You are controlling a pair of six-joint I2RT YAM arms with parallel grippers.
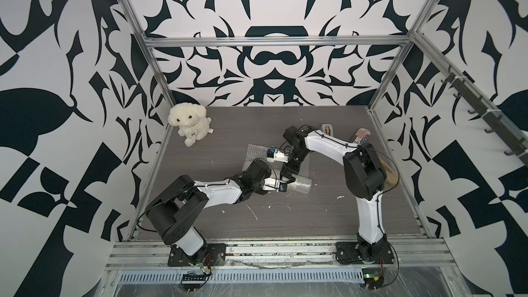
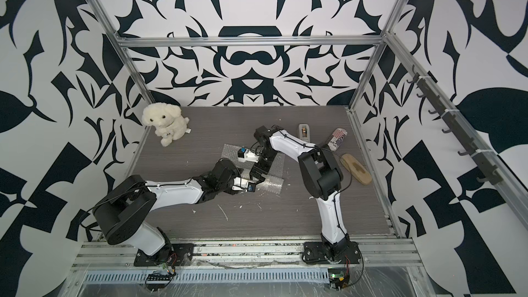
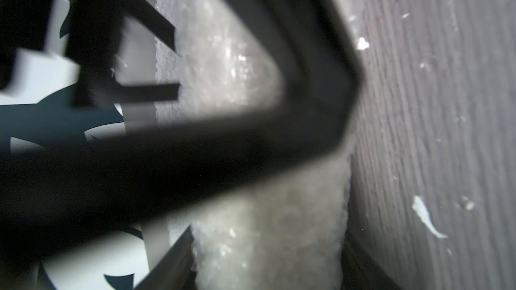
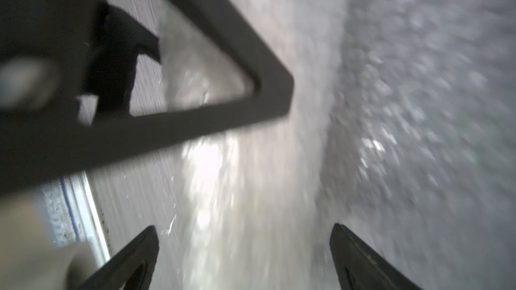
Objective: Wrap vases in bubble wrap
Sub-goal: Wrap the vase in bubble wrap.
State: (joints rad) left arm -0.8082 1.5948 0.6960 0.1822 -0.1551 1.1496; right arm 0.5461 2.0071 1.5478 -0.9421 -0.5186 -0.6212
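Entry: bubble wrap rolled on the desk centre, vase hidden, presumably inside; my right claw released astride it; my left claw at its end, gripping it; risk: once let go, the springy wrap unrolls.

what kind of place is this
Probably a robot lab test cell: an aluminium frame, black-and-white patterned walls, and a left arm and right arm bolted to rails at a grey table.
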